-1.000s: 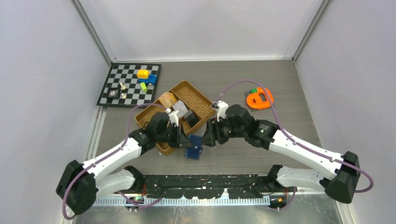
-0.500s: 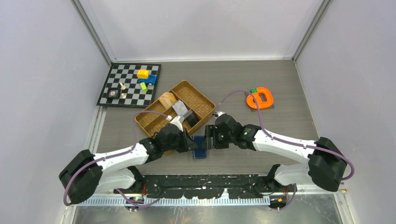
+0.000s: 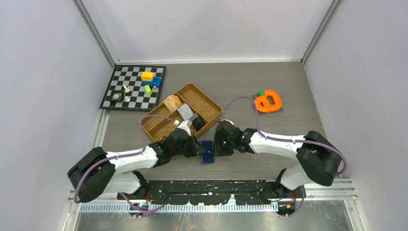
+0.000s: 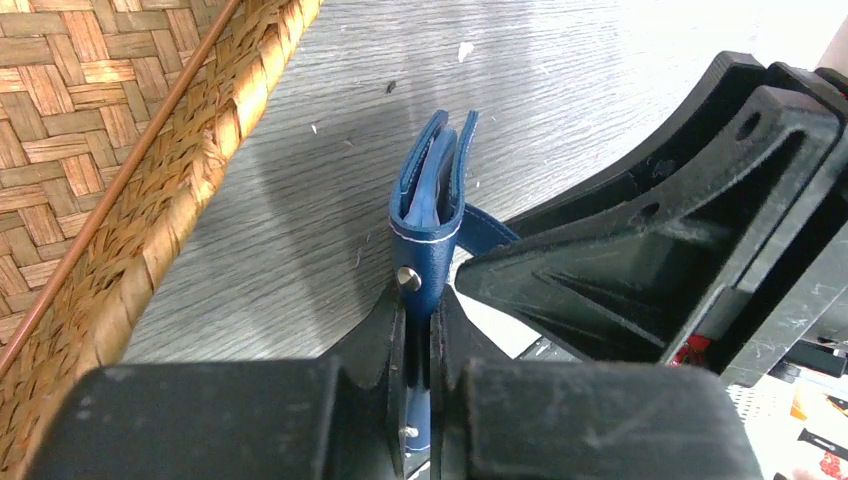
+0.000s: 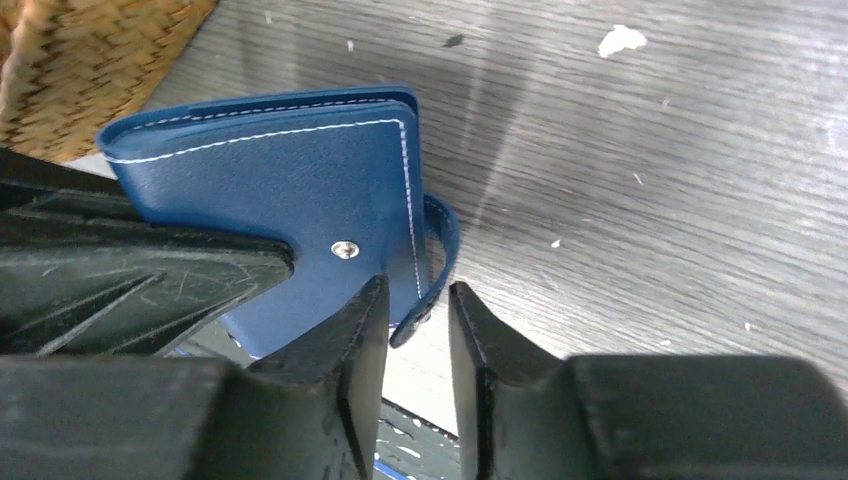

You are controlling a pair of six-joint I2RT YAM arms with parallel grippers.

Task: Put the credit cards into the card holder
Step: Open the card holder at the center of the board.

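The card holder [image 3: 207, 152] lies just below the centre of the top view, between the two grippers and just beside the lower edge of the woven tray [image 3: 202, 103], with the grey table [image 3: 269, 77] behind it. It is folded shut. It is seen edge-on in the left wrist view and by its broad navy face in the right wrist view.

The near edge of the holder is pinched by the left gripper [image 4: 418, 320], whose jaws are pressed together on the cover just below the snap stud [image 4: 408, 279]. This hold is judged to serve as an anchor, so that the holder is kept from sliding or turning while it is worked on from the opposite side.

The snap tab [image 5: 440, 250] loops out from the right edge of the holder, right of centre in the right wrist view. The right gripper [image 5: 418, 335] is set at the tab, its jaws partly spread with the free end of the tab in the gap between them. The tab is judged to be the first target, since the card slots are not exposed until the holder is unsnapped and unfolded.

The credit cards are not seen at the holder in either wrist view. Flat pieces [image 3: 185, 113] in the tray, above the holder in the top view, may be cards, but they are too small there to be identified.
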